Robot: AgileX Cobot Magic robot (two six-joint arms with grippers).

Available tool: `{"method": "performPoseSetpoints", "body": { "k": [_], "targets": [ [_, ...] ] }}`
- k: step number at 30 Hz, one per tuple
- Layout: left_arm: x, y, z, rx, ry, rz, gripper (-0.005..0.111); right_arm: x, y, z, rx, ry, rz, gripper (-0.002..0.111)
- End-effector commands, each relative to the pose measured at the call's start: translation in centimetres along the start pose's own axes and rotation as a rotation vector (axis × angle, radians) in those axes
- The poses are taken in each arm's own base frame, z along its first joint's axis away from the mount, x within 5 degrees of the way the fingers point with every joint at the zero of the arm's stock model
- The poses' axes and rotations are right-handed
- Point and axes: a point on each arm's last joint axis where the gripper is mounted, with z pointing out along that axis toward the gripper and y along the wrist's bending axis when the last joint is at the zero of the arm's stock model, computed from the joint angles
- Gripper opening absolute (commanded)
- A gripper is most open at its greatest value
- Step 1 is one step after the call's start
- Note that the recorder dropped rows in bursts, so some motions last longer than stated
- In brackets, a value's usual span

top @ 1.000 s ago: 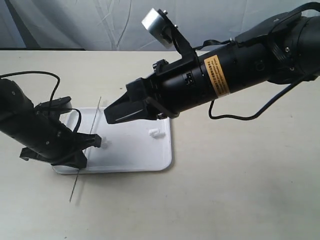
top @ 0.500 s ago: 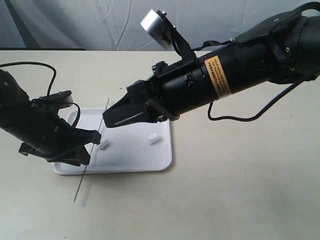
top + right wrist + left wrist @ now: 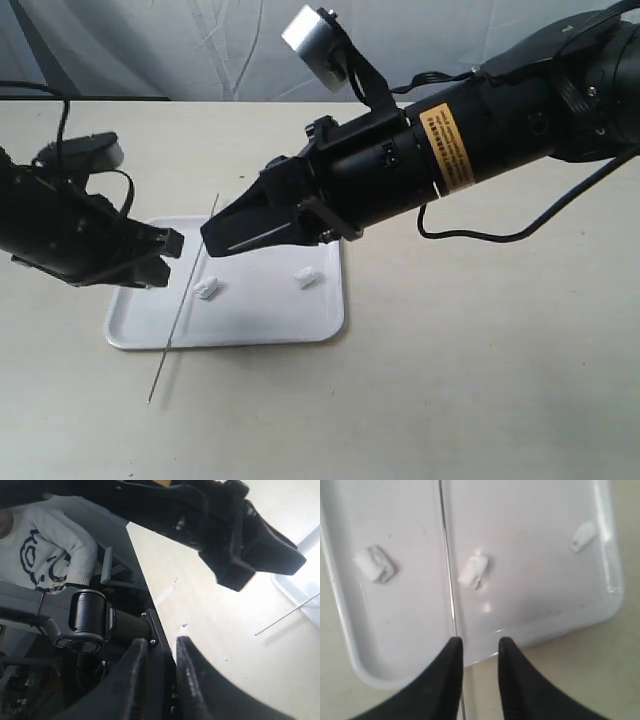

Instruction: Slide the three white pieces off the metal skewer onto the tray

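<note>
The white tray [image 3: 322, 315] lies on the table, and the thin metal skewer [image 3: 185, 295] rests bare across its left part, one end out on the table. In the left wrist view all three white pieces lie loose on the tray [image 3: 530, 600]: one [image 3: 375, 564] on one side of the skewer [image 3: 447, 570], two [image 3: 474, 571] [image 3: 583, 535] on the other. The exterior view shows two pieces [image 3: 207, 289] [image 3: 307, 279]. My left gripper [image 3: 168, 260] [image 3: 477, 640] hovers open and empty over the tray's left edge. My right gripper [image 3: 207, 245] [image 3: 159, 642] hangs over the tray, jaws slightly apart, holding nothing.
The beige table [image 3: 480, 380] stretches right of and in front of the tray. A black cable [image 3: 500, 235] trails from the right arm. In the right wrist view the left arm [image 3: 250, 545] looms close, with the skewer [image 3: 287, 615] beyond it.
My left gripper has let go of the skewer and pulled up. The skewer now lies across the tray, with a white piece beside it. The right gripper barely shifted.
</note>
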Motion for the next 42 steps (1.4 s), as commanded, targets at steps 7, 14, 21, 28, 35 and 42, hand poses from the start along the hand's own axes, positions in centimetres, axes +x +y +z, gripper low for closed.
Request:
{"method": "performPoseSetpoints", "body": {
  "k": [7, 14, 21, 28, 35, 42],
  "targets": [
    [2.7, -3.1, -11.7, 0.064, -0.426, 0.161, 0.009, -1.4, 2.8, -2.6, 0.096, -0.148, -0.088, 0.021],
    [7.8, -3.1, -17.4, 0.031, -0.66, 0.169, 0.0, -2.0, 5.0, -4.5, 0.144, -0.241, -0.164, 0.021],
    [12.7, -1.1, -18.7, -0.122, -0.701, 0.169, 0.0, -1.3, 5.9, -6.1, 0.242, -0.331, -0.219, 0.021],
    [15.3, -1.0, -19.5, -0.044, -0.889, 0.153, 0.0, 1.7, 5.4, -8.1, 0.446, -0.427, -0.271, 0.021],
    [15.6, -0.3, -18.0, -0.082, -0.99, 0.246, 0.0, 5.7, 6.1, -10.2, 0.551, -0.51, -0.284, 0.008],
    [15.2, 0.7, -15.3, -0.071, -1.071, 0.232, 0.0, 9.3, 9.3, -12.8, 0.531, -0.637, -0.378, -0.001]
  ]
}}
